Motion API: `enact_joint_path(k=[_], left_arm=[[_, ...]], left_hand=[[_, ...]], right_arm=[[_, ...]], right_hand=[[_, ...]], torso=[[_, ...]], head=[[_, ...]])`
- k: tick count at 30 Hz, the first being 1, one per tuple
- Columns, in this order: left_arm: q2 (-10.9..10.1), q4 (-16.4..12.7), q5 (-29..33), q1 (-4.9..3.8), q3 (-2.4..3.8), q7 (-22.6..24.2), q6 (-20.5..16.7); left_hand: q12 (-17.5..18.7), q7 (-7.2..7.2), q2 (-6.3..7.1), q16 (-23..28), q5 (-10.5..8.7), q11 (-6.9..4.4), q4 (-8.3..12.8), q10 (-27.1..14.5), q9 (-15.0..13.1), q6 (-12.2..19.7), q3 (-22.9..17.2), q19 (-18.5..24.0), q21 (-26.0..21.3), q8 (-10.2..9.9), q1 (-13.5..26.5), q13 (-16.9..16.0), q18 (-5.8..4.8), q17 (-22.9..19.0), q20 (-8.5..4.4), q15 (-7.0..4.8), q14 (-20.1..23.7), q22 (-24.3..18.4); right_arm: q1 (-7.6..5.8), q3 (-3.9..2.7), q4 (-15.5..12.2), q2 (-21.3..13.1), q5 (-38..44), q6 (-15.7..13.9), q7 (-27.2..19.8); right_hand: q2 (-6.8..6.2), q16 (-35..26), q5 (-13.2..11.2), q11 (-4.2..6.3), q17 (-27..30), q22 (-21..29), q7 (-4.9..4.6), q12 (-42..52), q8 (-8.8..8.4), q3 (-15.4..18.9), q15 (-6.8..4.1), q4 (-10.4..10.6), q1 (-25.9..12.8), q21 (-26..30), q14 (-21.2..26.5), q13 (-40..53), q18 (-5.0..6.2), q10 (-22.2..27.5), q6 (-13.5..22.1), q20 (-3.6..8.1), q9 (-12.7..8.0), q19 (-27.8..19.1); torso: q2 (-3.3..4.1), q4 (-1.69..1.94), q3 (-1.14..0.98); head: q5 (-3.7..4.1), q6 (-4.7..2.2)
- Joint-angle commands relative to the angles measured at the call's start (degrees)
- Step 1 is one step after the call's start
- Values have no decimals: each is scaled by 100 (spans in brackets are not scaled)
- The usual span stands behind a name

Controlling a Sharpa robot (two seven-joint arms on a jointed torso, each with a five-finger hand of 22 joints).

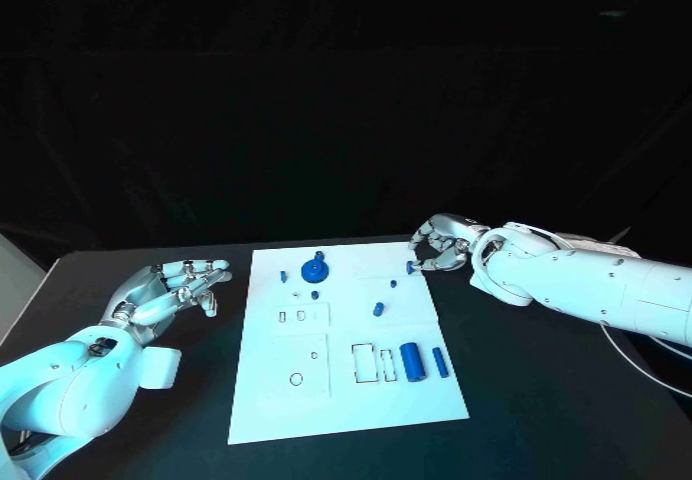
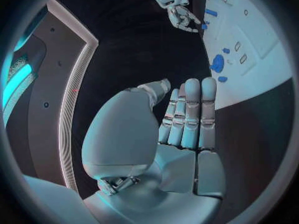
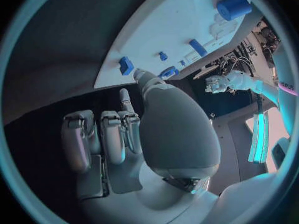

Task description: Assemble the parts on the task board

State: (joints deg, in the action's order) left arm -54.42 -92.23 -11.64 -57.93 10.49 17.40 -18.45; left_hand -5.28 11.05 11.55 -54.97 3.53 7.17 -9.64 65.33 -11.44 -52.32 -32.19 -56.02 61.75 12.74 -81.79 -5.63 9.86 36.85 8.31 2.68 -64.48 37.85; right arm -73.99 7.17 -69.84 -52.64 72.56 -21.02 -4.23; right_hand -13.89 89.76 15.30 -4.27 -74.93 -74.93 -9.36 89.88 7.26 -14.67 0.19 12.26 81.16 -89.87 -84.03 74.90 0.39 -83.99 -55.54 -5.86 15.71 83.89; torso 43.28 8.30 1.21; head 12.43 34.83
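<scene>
The white board is lying in the middle of the bench, with small blue parts sitting on it. The right hand is reaching over the board's far right edge, and its fingers look to be touching or pinching a tiny blue piece; I cannot tell which. The left hand is waiting beside the board's left edge, its fingers straight and holding nothing. The parts look hard, light and smooth, so pinching them by their sides should work best.

board: white
parts: blue
gear-shaped part: blue
worktop: black
left hand: silver
right hand: silver
</scene>
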Motion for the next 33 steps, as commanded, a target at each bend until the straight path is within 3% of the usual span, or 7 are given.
enact_joint_path(k=[1,2,9,12,16,27,33], left_arm=[[-2,-6,-23,22,4,58,144],[-4,-5,-24,25,4,56,145],[-16,10,-24,42,4,46,144],[-18,12,-24,44,4,44,144],[-17,14,-24,45,4,41,150],[-22,17,-25,47,4,28,149],[-19,23,-25,48,4,24,137]], left_hand=[[-23,7,20,-4,-24,1,-11,5,-8,10,-37,-16,16,20,69,-8,30,-7,3,10,0,-4],[-23,7,20,-4,-24,1,-11,5,-8,10,-37,-16,16,20,69,-8,30,-7,3,10,0,-4],[-25,7,19,-7,-25,1,-14,5,-10,10,-38,-19,21,21,81,-8,29,-8,3,10,-4,0],[-25,7,19,-7,-25,1,-14,5,-10,10,-38,-19,21,21,81,-8,29,-8,3,10,-4,0],[-25,7,19,-7,-25,1,-14,5,-10,10,-38,-19,21,21,81,-8,29,-8,3,10,-4,0],[-25,6,23,-11,-25,1,-15,-1,-10,15,-40,-22,29,20,96,-7,28,-10,3,10,-10,7],[-24,6,22,-13,-24,1,-14,-6,-11,18,-43,-22,31,20,102,-7,28,-11,3,10,-12,8]], right_arm=[[31,-3,29,37,455,58,146],[38,-3,36,45,466,61,169],[84,-3,95,71,463,76,257],[97,-3,104,88,441,66,272],[114,-3,135,130,395,50,294],[211,-3,233,219,325,119,321],[245,-4,260,257,320,162,325]], right_hand=[[-13,24,-37,-40,-1507,-1507,-6,12,-29,65,17,10,60,-13,-597,1510,-39,-601,52,-37,-11,611],[-15,24,-38,-41,-1507,-1507,-7,12,-32,78,18,15,58,-13,-597,1510,-39,-601,56,-38,-12,611],[-7,24,-41,-68,-1507,-1507,-38,12,-135,321,43,94,125,-13,-597,1510,-39,-601,199,-59,-49,611],[2,24,-39,-72,-1507,-1507,-43,12,-150,360,48,108,142,-13,-597,1510,-39,-601,215,-63,-53,611],[10,24,-37,-73,-1507,-1507,-44,12,-154,371,50,116,145,-13,-597,1510,-39,-601,218,-65,-55,611],[117,24,38,-65,-1507,-1507,-29,12,-111,449,46,221,197,-13,-597,1510,-39,-601,89,-70,-33,611],[242,24,14,-23,-1507,-1507,20,12,-51,337,-9,259,334,-13,-597,1510,-39,-601,-66,-28,-15,611]], torso=[[-13,11,5],[-16,14,19],[-13,8,3],[-9,-1,6],[-17,13,15],[-11,15,12],[-13,11,-1]], head=[[-9,36],[-17,46],[-38,55],[-49,50],[-40,65],[-45,74],[-43,85]])
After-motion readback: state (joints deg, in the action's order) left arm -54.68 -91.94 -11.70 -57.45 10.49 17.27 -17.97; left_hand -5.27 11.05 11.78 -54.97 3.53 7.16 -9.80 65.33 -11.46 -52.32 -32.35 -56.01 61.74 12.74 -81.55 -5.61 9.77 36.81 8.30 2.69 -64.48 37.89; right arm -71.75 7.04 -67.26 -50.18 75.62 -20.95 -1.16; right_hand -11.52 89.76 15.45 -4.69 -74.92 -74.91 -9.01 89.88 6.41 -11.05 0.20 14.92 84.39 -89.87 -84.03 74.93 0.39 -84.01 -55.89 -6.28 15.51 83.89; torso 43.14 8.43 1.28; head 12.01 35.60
